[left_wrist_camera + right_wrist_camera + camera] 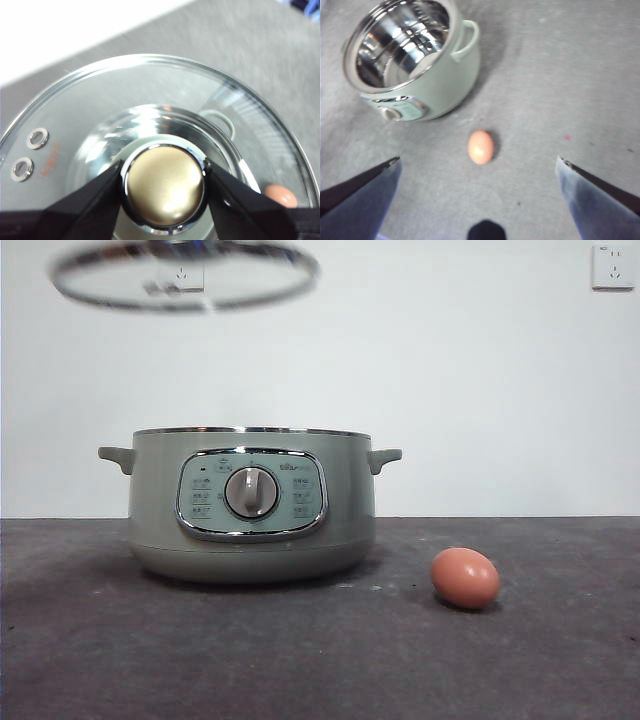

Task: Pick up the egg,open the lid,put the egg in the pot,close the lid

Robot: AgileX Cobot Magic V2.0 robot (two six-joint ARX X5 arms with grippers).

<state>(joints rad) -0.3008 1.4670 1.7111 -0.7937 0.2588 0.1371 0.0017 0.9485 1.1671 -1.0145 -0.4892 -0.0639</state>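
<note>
Lid raised, pot open, egg not yet picked up

In the front view, upper left, the lid (185,275) hangs high above the pot (250,502) at left centre; the egg (466,578) lies on the table (560,660) at lower right, just beside the pot. The left gripper (165,187) is clamped on the lid's knob (165,185). The right gripper (477,200) is spread wide above the egg, empty. Risks: the smooth round knob may slip between the jaws and the glass would drop; an off-centre approach may roll the egg away; excess closing force may crack it
</note>
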